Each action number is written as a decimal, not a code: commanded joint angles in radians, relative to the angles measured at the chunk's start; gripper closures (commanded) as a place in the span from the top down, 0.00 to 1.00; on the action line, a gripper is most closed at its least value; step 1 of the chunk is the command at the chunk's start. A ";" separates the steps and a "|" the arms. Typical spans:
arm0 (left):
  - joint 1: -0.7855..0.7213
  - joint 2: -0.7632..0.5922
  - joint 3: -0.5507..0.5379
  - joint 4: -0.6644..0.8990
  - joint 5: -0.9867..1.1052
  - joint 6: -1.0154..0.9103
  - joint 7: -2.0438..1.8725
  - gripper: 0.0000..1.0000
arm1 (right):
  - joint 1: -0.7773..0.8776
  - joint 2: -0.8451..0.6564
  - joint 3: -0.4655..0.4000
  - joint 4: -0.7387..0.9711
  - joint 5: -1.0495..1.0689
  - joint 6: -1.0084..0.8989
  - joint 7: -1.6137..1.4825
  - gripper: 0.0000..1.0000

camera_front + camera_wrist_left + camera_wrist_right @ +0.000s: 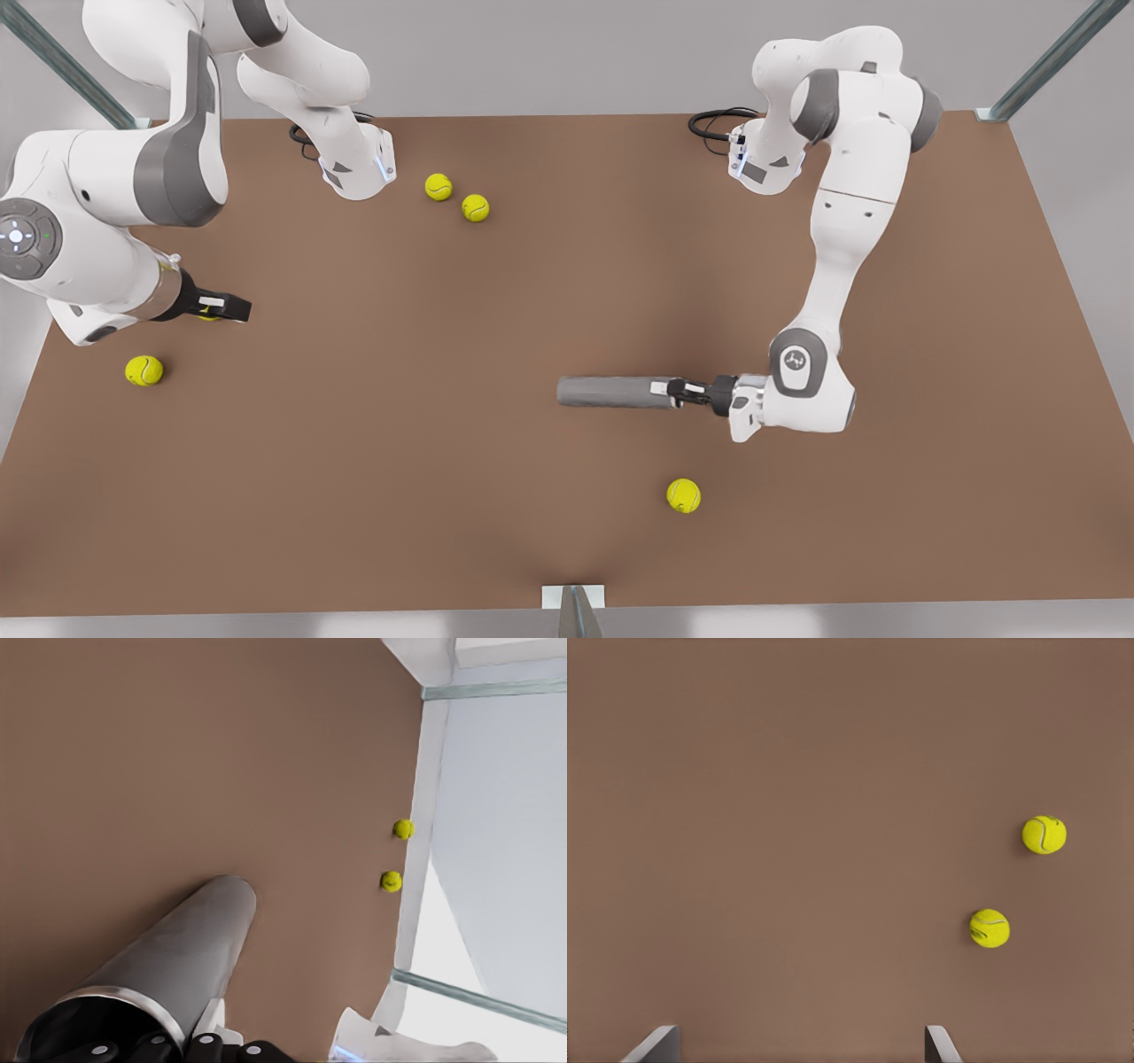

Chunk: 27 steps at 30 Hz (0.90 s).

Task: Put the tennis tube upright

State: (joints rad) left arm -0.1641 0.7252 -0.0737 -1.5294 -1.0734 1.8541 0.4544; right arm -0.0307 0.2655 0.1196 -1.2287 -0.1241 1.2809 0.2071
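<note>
**A:** What is the biggest thing here?

**B:** A brown surface [399,425] that carries everything. Two white arms reach over it.

**A:** Where is the tennis tube?

**B:** The tennis tube [611,392] lies on its side, a matte grey cylinder stretching straight away from the left tool [666,390]. That tool clamps the rim of the tube's open end; in the left wrist view the tube [177,966] has a pale ring around its dark mouth, right at the tool.

**A:** And the other tool?

**B:** The right tool [232,307] hovers high over the surface, well apart from the tube. Its two fingers [656,1045] are spread wide with nothing between them.

**A:** Anything smaller?

**B:** Yellow-green tennis balls. One ball [683,494] sits near the left tool, off to the side of the tube. A pair of balls [456,197] lies close together, ahead of the right tool. Another ball [143,369] rests near the right tool.
</note>
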 commanded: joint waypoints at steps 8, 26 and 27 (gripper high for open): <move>0.003 -0.049 0.025 0.037 0.144 -0.015 -0.085 0.21 | 0.003 0.000 0.000 -0.003 0.004 0.000 0.002 1.00; 0.006 -0.145 0.160 0.118 0.388 -0.136 -0.129 0.21 | 0.009 0.000 -0.008 0.003 0.000 0.003 0.002 1.00; 0.006 -0.155 0.160 0.118 0.437 -0.136 -0.137 0.21 | 0.009 0.000 -0.008 0.003 -0.003 0.003 0.002 1.00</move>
State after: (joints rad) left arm -0.1579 0.5662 0.0858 -1.4113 -0.6734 1.7182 0.3105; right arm -0.0237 0.2640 0.1112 -1.2271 -0.1273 1.2826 0.2078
